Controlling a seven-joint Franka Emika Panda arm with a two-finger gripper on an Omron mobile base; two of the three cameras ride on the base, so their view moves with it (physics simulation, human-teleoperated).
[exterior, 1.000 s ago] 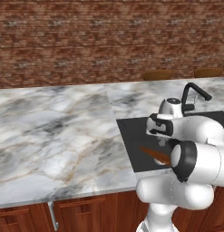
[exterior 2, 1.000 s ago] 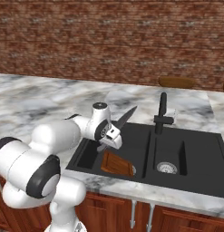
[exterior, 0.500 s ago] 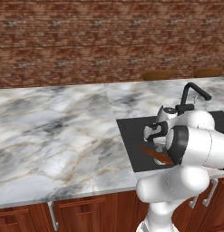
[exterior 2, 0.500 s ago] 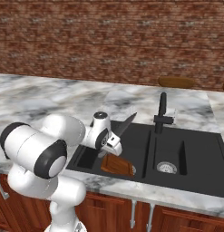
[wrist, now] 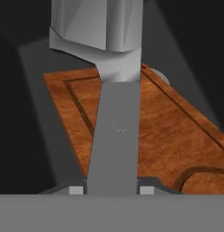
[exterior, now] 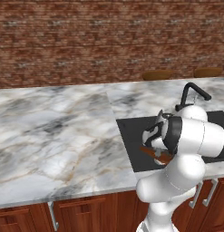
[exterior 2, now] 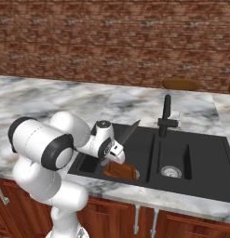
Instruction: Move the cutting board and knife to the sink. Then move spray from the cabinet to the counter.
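Knife (wrist: 115,136) is seen clamped in the gripper (wrist: 113,188) from the hand view, above the cutting board (wrist: 177,131). Right base view: blade raised over the sink (exterior 2: 200,153); cutting board (exterior 2: 120,171) lies inside the sink.

A reddish-brown cutting board (wrist: 177,131) with a darker groove inside its rim was seen in the matte black sink (exterior 2: 200,160), whose drain (exterior 2: 171,171) was steel grey. A grey knife (wrist: 115,131) was shown over the board. The counter (exterior: 54,131) was white-and-grey marble with brownish veins. The wall (exterior: 86,41) was patterned in red-brown brick, and the cabinet fronts (exterior: 86,213) below were reddish-brown.
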